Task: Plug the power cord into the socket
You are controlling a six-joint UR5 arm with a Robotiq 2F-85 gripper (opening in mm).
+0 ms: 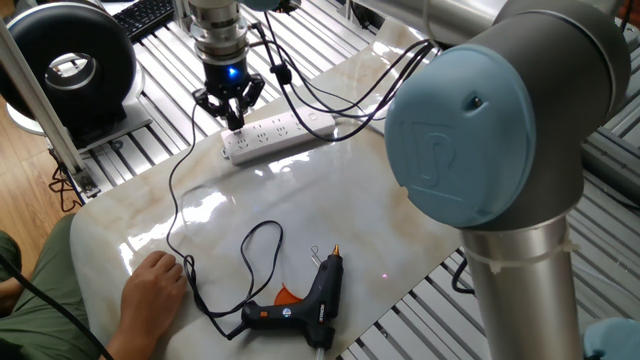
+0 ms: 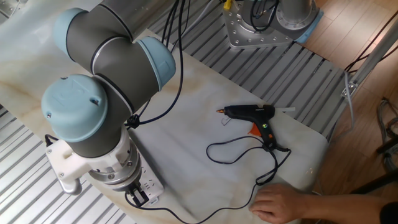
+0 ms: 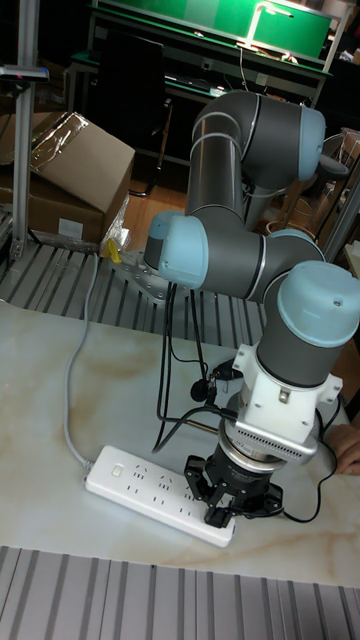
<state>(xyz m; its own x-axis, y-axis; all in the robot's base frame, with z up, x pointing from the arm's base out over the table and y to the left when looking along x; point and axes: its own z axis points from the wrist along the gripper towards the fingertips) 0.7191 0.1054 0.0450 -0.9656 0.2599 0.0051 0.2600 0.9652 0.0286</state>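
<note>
The socket, a long white power strip (image 1: 283,131), lies at the table's far side; it also shows as the strip (image 3: 145,486) in the tall view and the strip (image 2: 151,184) under the arm. My gripper (image 1: 234,121) stands upright over the strip's end, shut on the small black plug (image 3: 216,516) of the power cord, with the plug down at the strip's face. How deep the prongs sit is hidden. The thin black power cord (image 1: 173,190) runs down the table's left side, loops, and ends at a black glue gun (image 1: 312,294).
A person's hand (image 1: 153,290) rests on the cord near the table's front corner, seen also as the hand (image 2: 283,203). The strip's pale grey cable (image 3: 74,400) trails right. A black round device (image 1: 70,68) stands beyond the table. Thick arm cables (image 1: 330,95) hang over the strip.
</note>
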